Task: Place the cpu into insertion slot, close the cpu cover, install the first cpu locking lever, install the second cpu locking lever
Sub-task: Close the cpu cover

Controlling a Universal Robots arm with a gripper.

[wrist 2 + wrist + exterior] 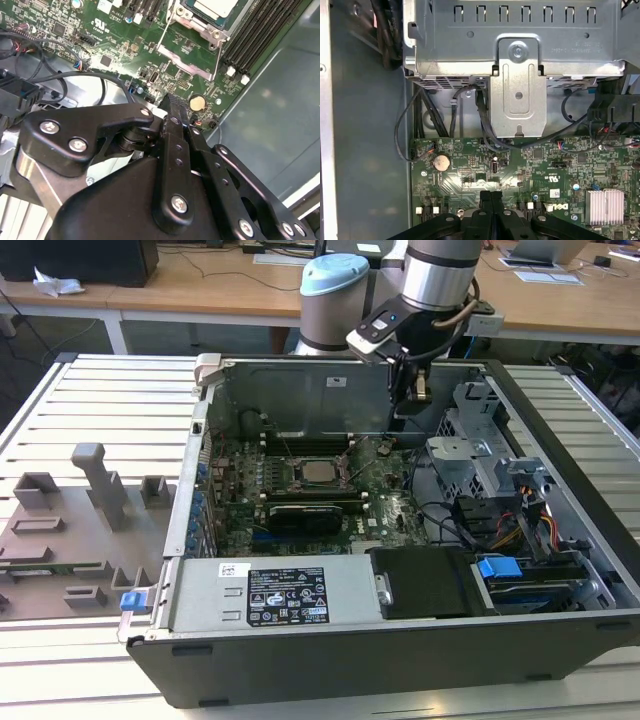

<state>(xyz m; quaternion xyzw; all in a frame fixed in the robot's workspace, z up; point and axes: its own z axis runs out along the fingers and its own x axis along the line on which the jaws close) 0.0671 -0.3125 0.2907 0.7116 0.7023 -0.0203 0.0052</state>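
The pincer (417, 390) hangs inside the open case (560, 490), over the green board (395, 515). Its two black fingers (485, 199) are pressed tight together with no gap, and there is nothing between them. In both wrist views the tips (173, 101) float just above the board and touch nothing. A round silver battery (198, 102) sits on the board just beside the tips. The cpu (320, 472) is well apart from the pincer, toward the exterior view's left. It lies flat in the slot (297, 476) with its shiny grey top facing up. It is square, so it has no long side, and its edges line up with the edges of the slot. In the second wrist view a silver metal frame (199, 25) goes round the cpu (216, 6), but I cannot tell if this is the cover shut down over it. Two thin wire levers (165, 27) stick up from the board, one on each side of the slot, and they are not hooked down. Long black memory slots (255, 35) run beside the slot. In the first wrist view a grey metal cage (520, 40) sits past the board, with black cables (402, 130) looping under it. The case rests on a grey slatted table (100, 390).
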